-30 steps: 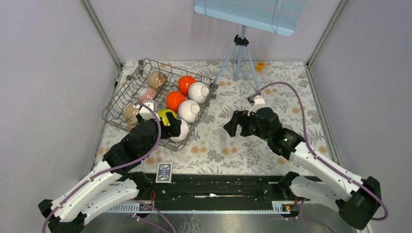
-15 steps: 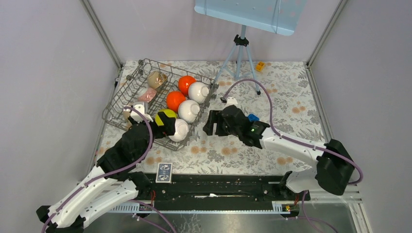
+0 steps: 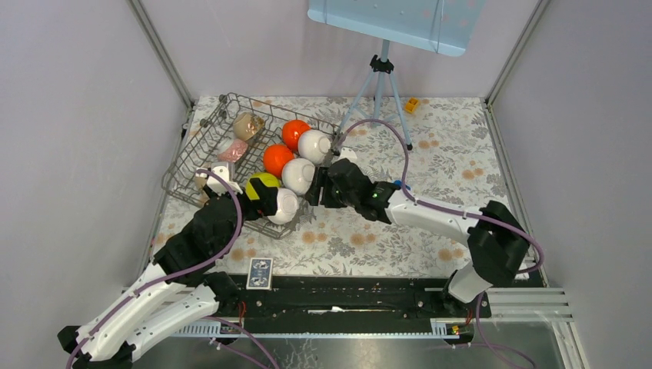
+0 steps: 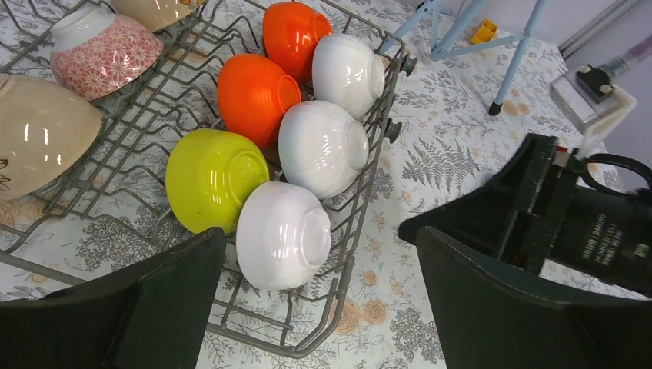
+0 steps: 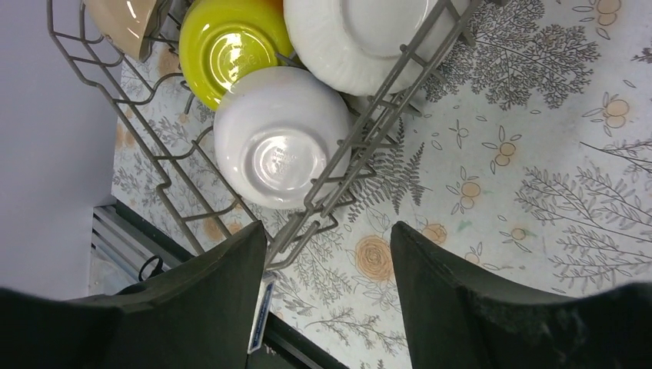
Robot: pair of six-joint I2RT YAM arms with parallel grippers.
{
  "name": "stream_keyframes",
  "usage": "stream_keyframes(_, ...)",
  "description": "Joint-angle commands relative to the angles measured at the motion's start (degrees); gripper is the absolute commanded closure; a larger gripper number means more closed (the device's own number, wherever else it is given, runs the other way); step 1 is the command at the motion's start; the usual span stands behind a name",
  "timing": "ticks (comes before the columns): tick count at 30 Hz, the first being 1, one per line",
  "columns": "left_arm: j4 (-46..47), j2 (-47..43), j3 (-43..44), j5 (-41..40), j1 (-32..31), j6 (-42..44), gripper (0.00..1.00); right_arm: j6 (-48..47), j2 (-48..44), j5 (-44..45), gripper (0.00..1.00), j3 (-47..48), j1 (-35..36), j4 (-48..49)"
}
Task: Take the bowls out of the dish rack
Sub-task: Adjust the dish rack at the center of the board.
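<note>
The grey wire dish rack [image 3: 198,146] stands at the table's far left with several bowls in it. Along its right side lie two orange bowls [image 3: 294,132] [image 3: 277,159], white bowls [image 3: 314,144] [image 3: 297,175], a lime bowl [image 3: 264,183] and the nearest white bowl [image 3: 286,204]. Beige [image 3: 247,125] and pink [image 3: 232,151] bowls sit further left. My left gripper [image 4: 317,234] hangs open over the nearest white bowl [image 4: 281,234], not touching it. My right gripper [image 5: 329,231] is partly open at the rack's right side, beside the middle white bowl.
A grey tripod [image 3: 378,84] holding a blue board [image 3: 396,23] stands at the back, with a small orange block [image 3: 412,104] beside it. A playing card [image 3: 260,273] lies near the front edge. Grey walls close in both sides of the floral table.
My right arm has swung left from mid-table to the rack's right side, and its jaws have narrowed. My left arm drew back a little from the near white bowl, then held still.
</note>
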Motion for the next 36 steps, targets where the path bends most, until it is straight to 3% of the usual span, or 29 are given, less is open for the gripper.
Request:
stream_keyframes(1,1.8,0.3,0.4,0.9,0.0,-0.4,0.01,1.6,3.3,2.8,0.35,5.6,0.6,-2.7)
stream_keyframes(7,1.7,0.0,0.4,1.0,0.1,-0.5,0.01,2.2,7.9,4.5,0.42,10.6,0.6,-7.9)
stream_keyframes(21,1.5,-0.3,0.5,1.4,0.0,-0.5,0.01,2.7,15.2,4.1,0.44,17.4,0.6,-12.8)
stream_keyframes(36,1.2,0.0,0.5,0.7,0.0,-0.5,0.01,1.7,19.4,7.7,0.61,21.7,0.5,-20.0)
